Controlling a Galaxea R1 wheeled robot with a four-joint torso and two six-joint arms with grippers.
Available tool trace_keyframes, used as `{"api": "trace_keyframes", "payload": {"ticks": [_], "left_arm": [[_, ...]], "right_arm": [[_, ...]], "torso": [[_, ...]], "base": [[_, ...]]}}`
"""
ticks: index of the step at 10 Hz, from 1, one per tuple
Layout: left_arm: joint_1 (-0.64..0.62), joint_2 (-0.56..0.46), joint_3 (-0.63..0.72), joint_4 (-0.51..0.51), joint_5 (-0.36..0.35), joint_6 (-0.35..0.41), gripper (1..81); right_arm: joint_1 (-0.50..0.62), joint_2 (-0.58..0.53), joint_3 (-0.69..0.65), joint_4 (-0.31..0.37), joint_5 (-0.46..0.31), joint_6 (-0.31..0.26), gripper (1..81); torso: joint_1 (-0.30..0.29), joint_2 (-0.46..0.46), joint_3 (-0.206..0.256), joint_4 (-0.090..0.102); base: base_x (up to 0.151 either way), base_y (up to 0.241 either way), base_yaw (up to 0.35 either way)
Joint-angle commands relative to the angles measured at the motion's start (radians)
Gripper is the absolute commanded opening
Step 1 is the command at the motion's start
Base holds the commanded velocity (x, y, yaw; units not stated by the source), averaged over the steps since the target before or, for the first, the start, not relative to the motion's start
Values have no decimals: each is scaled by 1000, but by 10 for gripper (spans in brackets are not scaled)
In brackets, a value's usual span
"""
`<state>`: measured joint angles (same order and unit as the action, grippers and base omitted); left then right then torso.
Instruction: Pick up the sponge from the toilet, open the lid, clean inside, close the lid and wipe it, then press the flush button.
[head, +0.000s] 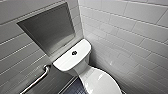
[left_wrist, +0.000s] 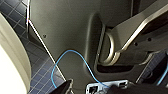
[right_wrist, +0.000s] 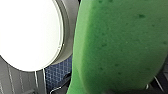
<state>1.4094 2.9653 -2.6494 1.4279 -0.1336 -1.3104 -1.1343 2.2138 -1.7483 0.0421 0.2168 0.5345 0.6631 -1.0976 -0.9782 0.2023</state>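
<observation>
The white toilet (head: 82, 72) stands in a tiled corner, with its flat tank top (head: 67, 61) carrying a dark round flush button (head: 74, 53). Its lid (head: 102, 81) lies closed over the bowl, glossy and oval. The bright green sponge (right_wrist: 117, 45) looms very close in the right wrist view, and my right gripper is shut on it. Beside the sponge there, the toilet's white rounded surface (right_wrist: 27, 32) shows over blue floor tiles. In the left wrist view a pale curved edge of the toilet (left_wrist: 12, 62) is at one side. My left gripper is open and holds nothing.
White tiled walls (head: 125, 30) close in on both sides of the toilet. A grey recessed niche (head: 50, 27) sits in the wall left of the tank, with a metal grab bar (head: 37, 80) below it. The floor (head: 72, 88) is dark blue tile. A blue cable (left_wrist: 75, 55) loops near the left wrist.
</observation>
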Motion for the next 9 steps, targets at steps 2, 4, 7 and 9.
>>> {"api": "trace_keyframes", "payload": {"ticks": [2,4,7,9], "left_arm": [[-25,12,2,-55,37,-16,811],[-33,25,2,-58,39,-18,811],[-33,35,2,-81,37,-18,811],[-33,35,2,-80,37,-18,811]], "right_arm": [[-169,63,-36,-217,-36,-4,10],[-241,169,-174,-232,-30,-8,10],[-293,289,-342,-277,-28,-5,10],[-304,321,-390,-295,-30,-7,10]], "torso": [[0,0,0,0],[0,0,0,0],[0,0,0,0],[0,0,0,0]], "base": [[0,0,0],[0,0,0],[0,0,0],[0,0,0]]}}
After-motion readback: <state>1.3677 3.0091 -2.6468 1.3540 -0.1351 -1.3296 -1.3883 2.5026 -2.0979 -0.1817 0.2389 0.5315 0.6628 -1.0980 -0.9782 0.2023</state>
